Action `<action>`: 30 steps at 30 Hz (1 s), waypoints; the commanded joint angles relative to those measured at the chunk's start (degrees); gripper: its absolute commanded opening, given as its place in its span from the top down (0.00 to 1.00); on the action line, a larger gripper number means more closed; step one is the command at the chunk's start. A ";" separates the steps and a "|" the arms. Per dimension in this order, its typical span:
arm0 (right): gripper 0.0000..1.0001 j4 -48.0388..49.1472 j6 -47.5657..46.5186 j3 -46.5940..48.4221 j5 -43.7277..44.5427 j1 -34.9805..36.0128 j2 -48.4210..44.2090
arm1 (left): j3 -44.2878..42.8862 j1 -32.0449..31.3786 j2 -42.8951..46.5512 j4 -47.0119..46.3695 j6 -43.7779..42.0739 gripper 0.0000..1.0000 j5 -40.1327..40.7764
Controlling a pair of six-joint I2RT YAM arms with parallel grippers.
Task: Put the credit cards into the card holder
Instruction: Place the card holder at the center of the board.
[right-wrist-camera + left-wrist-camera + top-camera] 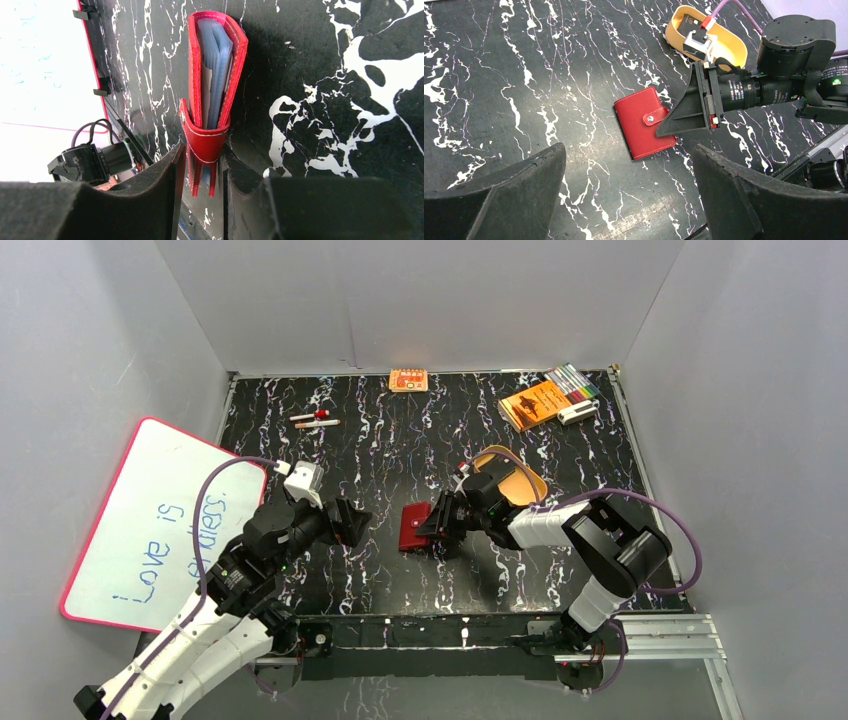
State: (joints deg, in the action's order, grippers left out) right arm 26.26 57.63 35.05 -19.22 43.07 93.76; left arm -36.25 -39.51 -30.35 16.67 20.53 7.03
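The table (380,460) fills the top view, with a whiteboard (150,520) propped at its left edge. In the lower left of that view the left pincer (350,523) hangs above the surface. Its own camera shows its jaws spread wide with nothing between them. The right pincer (433,530) reaches in from the right to the middle of the frame, and a tray (738,47) sits just behind it, upper right in the left wrist view.

The wallet (643,129) lies mid-table, folded, with its snap (650,119) apparently fastened. From the right wrist it shows edge-on, pale sleeves (216,65) packed inside. The right fingers (160,195) sit one on each face at the tab (204,145) end, so that pincer looks closed on the wallet's edge. No loose cards can be made out in any view, and whether any already sit in the sleeves cannot be told.

The step in hand looks like pressing the wallet's snap shut, with loading already done. The next move is to let go of the fastened wallet and back away. After that no cards seem left to load.
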 commanded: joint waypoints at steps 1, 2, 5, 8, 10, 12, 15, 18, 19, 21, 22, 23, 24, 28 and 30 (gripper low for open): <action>0.62 0.33 -1.26 0.70 0.35 -0.47 -0.74 | -0.05 -0.13 0.05 -1.22 -0.78 0.07 0.18; 0.60 0.18 -1.31 0.73 0.47 -0.48 -0.83 | -0.04 -0.13 0.03 -1.20 -0.76 0.07 0.18; 0.57 -0.76 -2.08 0.75 0.86 -0.67 -1.12 | -0.04 -0.13 -0.19 -1.28 -0.84 0.07 0.18; 0.53 -1.89 -2.67 0.43 1.55 -0.77 -1.50 | -0.05 -0.13 -0.26 -1.20 -0.85 0.07 0.19; 0.50 -2.88 -3.16 0.10 2.08 -0.79 -1.96 | -0.05 -0.13 -0.33 -1.20 -0.86 0.07 0.20; 0.46 -3.85 -3.65 -0.61 2.66 -1.06 -2.72 | -0.05 -0.13 -0.36 -1.20 -0.93 0.07 0.18; 0.42 -4.20 -3.92 -2.74 3.36 -1.44 -4.41 | 0.00 -0.13 -0.46 -1.20 -0.92 0.07 0.18; 0.42 -4.91 -4.43 -4.11 4.27 -1.70 -6.07 | 0.03 -0.13 -0.67 -1.26 -0.93 0.07 0.09; 0.42 -5.48 -4.83 -4.23 4.57 -1.71 -6.45 | -0.01 -0.13 -0.74 -1.30 -0.93 0.07 0.05; 0.42 -6.62 -5.59 -4.38 5.42 -1.70 -7.32 | -0.05 -0.13 -0.95 -1.31 -0.93 0.07 0.01; 0.42 -7.19 -6.13 -4.35 5.87 -1.72 -7.80 | -0.04 -0.13 -1.13 -1.32 -0.93 0.07 -0.02; 0.42 -7.75 -6.56 -4.29 6.52 -1.69 -8.33 | -0.05 -0.13 -1.18 -1.31 -0.93 0.07 0.02; 0.43 -8.36 -6.90 -4.21 7.32 -1.74 -8.93 | -0.03 -0.13 -1.20 -1.29 -0.93 0.07 -0.02; 0.52 -9.94 -8.53 -2.54 10.05 -1.73 -10.66 | 0.04 -0.13 -1.42 -1.29 -0.92 0.07 0.03; 0.57 -10.47 -9.64 -1.00 10.22 -1.66 -10.30 | 0.04 -0.13 -1.48 -1.33 -0.92 0.07 0.09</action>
State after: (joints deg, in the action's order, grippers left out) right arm 17.06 50.96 31.07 -11.88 41.58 84.71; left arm -36.23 -39.51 -31.73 16.67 20.53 7.03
